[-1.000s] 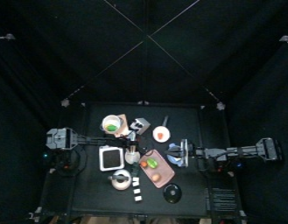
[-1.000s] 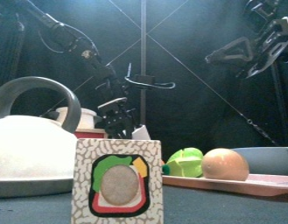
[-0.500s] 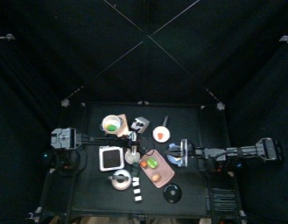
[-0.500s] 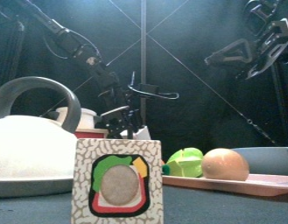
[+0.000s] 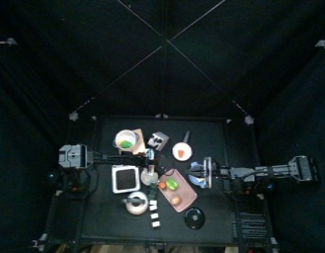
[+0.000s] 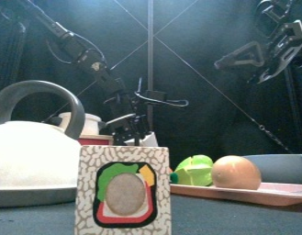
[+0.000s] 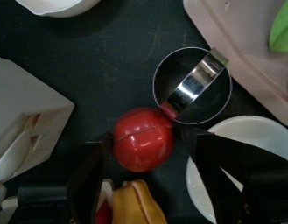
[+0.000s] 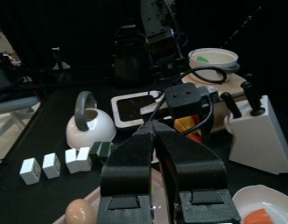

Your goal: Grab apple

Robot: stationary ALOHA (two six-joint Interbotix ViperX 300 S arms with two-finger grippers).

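Apple (image 7: 143,139), red, on dark table (image 7: 122,66), seen in left wrist view just ahead of left gripper (image 7: 152,171), lined up w/ gap between jaws, not touched. Jaws spread wide, nothing held. Yellow pepper-like item (image 7: 134,203) low between jaws, nearer camera than apple. Round metal ring w/ shiny handle (image 7: 193,81) just beyond apple, touching or nearly so. White box (image 7: 29,109) to one side, white plate (image 7: 245,157) to other, pink tray (image 7: 245,44) w/ green item (image 7: 282,28) further off.

Left arm (image 6: 98,78) in front view: reaches in from upper left, bends down at elbow, wrist pointing down toward mid-table behind patterned box (image 6: 122,188). Kettle (image 6: 37,151) large at left foreground.

Right arm (image 6: 270,50) raised high at right, folded, well apart from table items. Right gripper (image 8: 167,179) in own wrist view: jaws close together, tips near touching, nothing between; hangs above table looking across toward kettle (image 8: 87,127) and left arm.

Top view: things too small to pick out apple for sure.
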